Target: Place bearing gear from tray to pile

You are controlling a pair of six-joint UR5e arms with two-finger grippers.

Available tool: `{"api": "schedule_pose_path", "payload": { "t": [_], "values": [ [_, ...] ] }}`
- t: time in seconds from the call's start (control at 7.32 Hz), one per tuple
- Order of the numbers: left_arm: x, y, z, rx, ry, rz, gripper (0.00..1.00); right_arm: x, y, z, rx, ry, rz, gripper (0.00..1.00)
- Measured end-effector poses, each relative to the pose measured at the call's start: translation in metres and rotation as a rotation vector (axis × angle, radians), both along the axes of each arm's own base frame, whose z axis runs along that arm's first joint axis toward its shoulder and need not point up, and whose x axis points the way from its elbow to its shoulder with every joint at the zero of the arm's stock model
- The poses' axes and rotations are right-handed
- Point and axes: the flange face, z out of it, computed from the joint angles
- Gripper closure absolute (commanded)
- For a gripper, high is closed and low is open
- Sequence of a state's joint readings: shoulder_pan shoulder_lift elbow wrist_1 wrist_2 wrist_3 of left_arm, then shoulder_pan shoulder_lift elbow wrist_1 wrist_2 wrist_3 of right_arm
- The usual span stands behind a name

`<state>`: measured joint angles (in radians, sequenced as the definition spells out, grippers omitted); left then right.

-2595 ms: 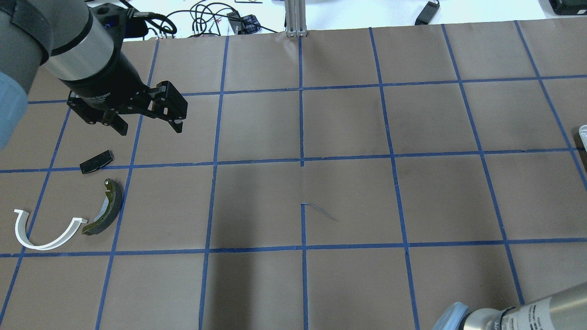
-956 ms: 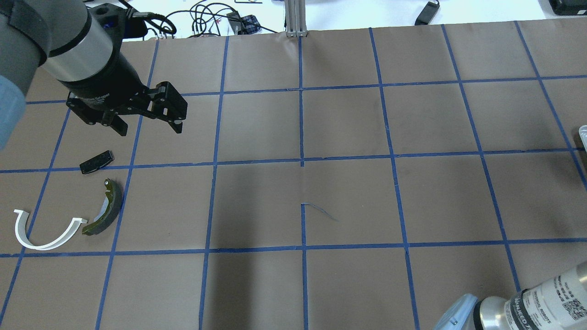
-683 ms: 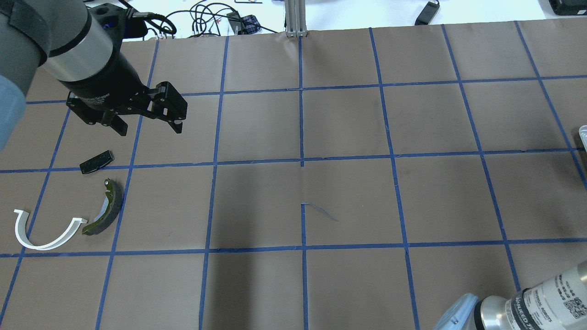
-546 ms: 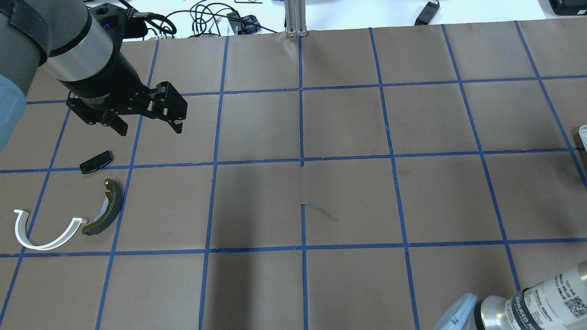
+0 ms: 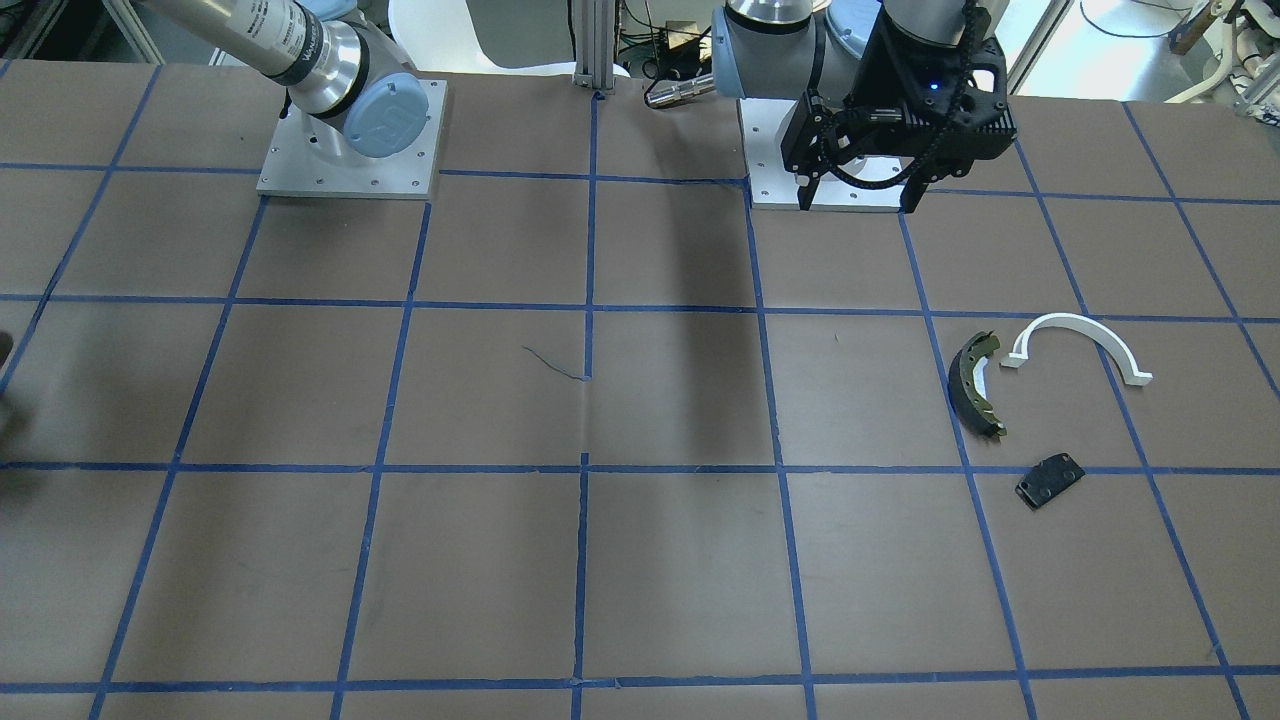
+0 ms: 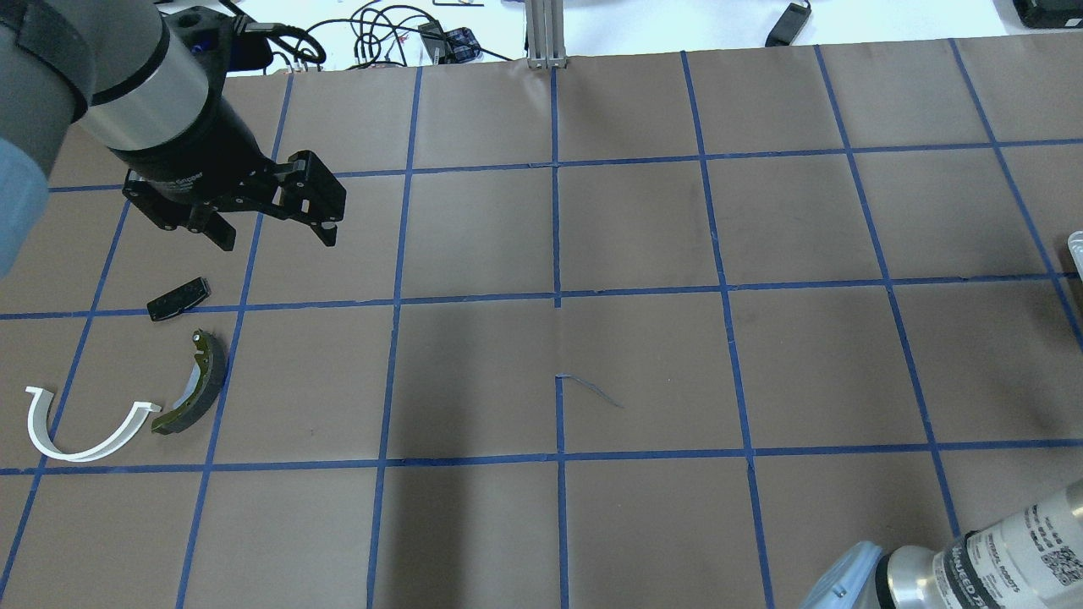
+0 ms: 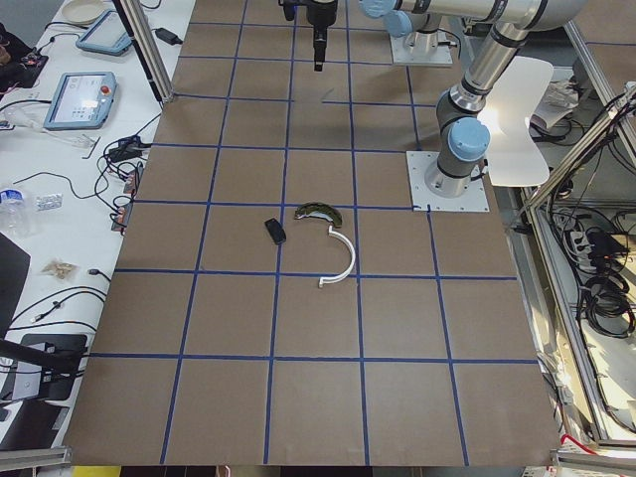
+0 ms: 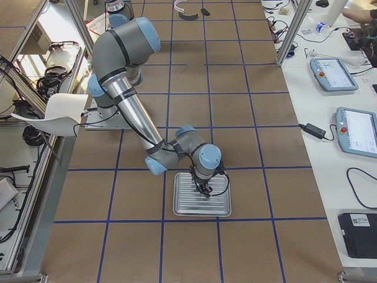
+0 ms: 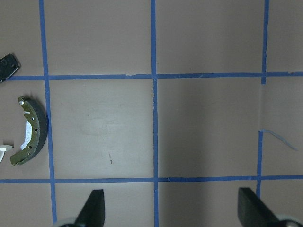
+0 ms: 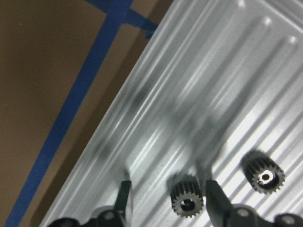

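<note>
Two small dark bearing gears lie on the ribbed metal tray [image 10: 213, 85]. One gear [image 10: 187, 198] sits between the fingers of my open right gripper [image 10: 166, 189], close to the right finger. The other gear [image 10: 263, 172] lies beside it, outside the fingers. In the right exterior view the right gripper [image 8: 205, 191] is down over the tray [image 8: 188, 207]. The pile lies at the table's other end: an olive-edged brake shoe [image 6: 199, 385], a white half-ring arc [image 6: 85, 427] and a black plate [image 6: 178, 298]. My left gripper [image 6: 279, 239] hangs open and empty above and beside the pile.
The table is brown paper with a blue tape grid. A sliver of the tray [image 6: 1074, 245] shows at the right edge of the overhead view. Cables and a metal post [image 6: 546, 34] stand beyond the far edge. In the front view the pile's brake shoe [image 5: 970, 385] lies at the right.
Since 2.6 s ago my right arm's forearm has come further into the overhead view's bottom right corner. In the last second it has held still. The left arm and pile have not moved.
</note>
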<state>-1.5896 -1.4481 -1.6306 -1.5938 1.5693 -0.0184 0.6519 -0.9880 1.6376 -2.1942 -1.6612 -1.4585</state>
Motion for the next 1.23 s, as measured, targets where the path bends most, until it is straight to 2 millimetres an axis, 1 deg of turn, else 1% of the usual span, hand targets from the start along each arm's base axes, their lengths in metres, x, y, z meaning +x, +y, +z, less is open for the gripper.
{"api": "schedule_pose_path", "payload": {
  "t": [0.14, 0.55, 0.68, 0.82, 0.96, 1.09, 1.23],
  "values": [
    [0.000, 0.000, 0.000, 0.000, 0.000, 0.000, 0.00, 0.000, 0.000, 0.000, 0.001, 0.000, -0.001, 1.00],
    [0.000, 0.000, 0.000, 0.000, 0.000, 0.000, 0.00, 0.000, 0.001, 0.006, 0.005, 0.005, -0.007, 1.00],
    [0.000, 0.000, 0.000, 0.000, 0.000, 0.000, 0.00, 0.002, 0.001, 0.013, 0.004, 0.007, -0.011, 1.00],
    [0.000, 0.000, 0.000, 0.000, 0.001, 0.000, 0.00, 0.009, -0.001, 0.027, -0.004, 0.013, -0.015, 1.00],
    [0.000, 0.000, 0.000, 0.000, 0.001, 0.000, 0.00, 0.028, -0.007, 0.052, -0.015, 0.017, -0.027, 1.00],
    [0.001, 0.000, 0.000, -0.001, 0.001, 0.000, 0.00, 0.060, -0.019, 0.080, -0.020, 0.019, -0.036, 1.00],
    [0.001, 0.000, 0.000, 0.000, 0.001, 0.000, 0.00, 0.102, -0.034, 0.108, -0.024, 0.022, -0.042, 1.00]
  ]
}}
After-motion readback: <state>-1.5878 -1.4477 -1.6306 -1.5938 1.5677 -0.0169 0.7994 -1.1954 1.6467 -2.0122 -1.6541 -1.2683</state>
